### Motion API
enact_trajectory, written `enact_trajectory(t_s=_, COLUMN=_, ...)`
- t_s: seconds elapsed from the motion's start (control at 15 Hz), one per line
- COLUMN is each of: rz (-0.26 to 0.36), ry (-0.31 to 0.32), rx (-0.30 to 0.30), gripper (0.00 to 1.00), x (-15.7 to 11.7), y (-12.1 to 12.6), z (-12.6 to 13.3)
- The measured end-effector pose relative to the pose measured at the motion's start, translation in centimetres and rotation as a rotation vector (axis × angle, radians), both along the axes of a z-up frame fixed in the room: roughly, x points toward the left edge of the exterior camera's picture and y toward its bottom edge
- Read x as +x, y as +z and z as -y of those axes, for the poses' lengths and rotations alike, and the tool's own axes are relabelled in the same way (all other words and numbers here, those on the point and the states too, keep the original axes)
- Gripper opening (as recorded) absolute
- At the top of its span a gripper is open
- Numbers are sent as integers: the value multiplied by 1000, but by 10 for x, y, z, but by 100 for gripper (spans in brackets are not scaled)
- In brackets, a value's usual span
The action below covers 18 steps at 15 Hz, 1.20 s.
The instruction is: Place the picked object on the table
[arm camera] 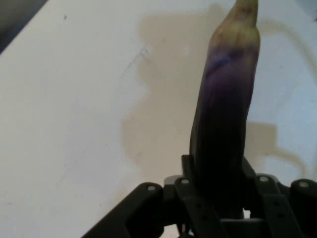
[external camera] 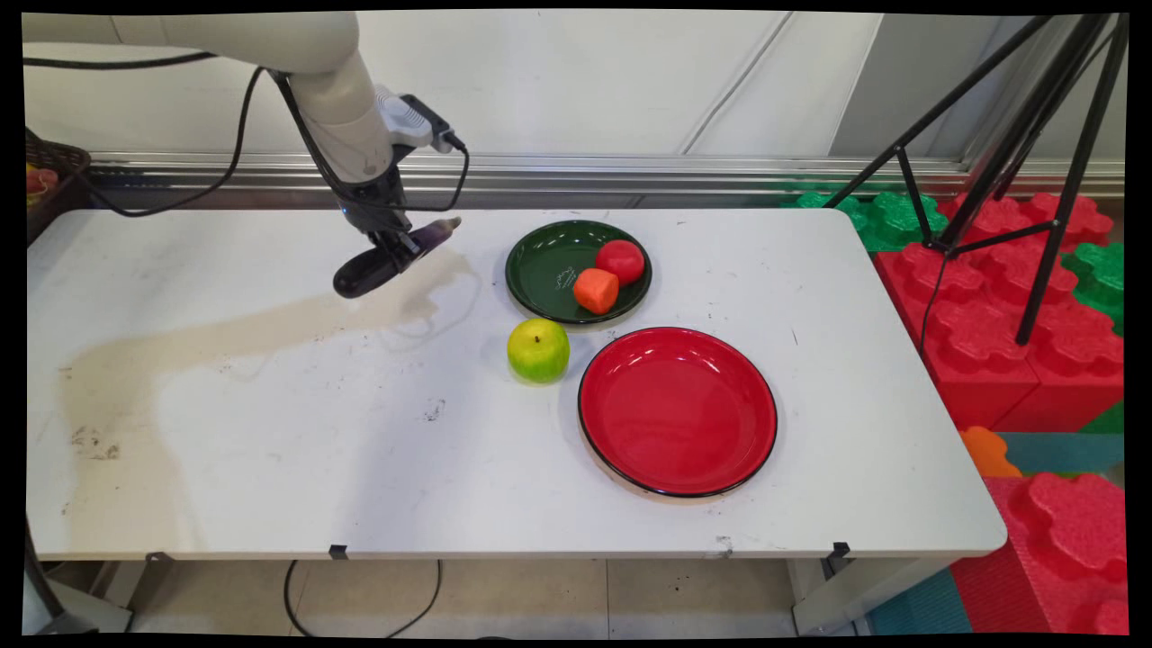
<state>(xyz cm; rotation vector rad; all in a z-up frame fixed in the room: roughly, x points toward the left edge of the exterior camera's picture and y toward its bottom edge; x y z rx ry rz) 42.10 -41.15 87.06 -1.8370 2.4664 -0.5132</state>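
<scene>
Pinching a long dark-purple eggplant [external camera: 389, 256] near its middle, the black hand [external camera: 396, 245] hangs above the white bench [external camera: 270, 432], left of the green plate [external camera: 544, 270]; it seems tilted and may slip.

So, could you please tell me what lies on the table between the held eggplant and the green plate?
Nothing: in the main view, only bare white table separates the eggplant in the tool from the green plate.
</scene>
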Motion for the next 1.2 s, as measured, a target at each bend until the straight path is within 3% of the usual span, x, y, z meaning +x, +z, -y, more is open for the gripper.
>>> enact_trajectory(t_s=0.8, rz=-19, ry=57, rx=76, gripper=0, x=19, y=-50, z=9)
enact_trajectory(t_s=0.87, rz=-23, ry=57, rx=79, gripper=100, x=20, y=-53, z=9)
enact_trajectory(t_s=1.2, rz=-29, ry=48, rx=72, gripper=100, x=21, y=-57, z=9)
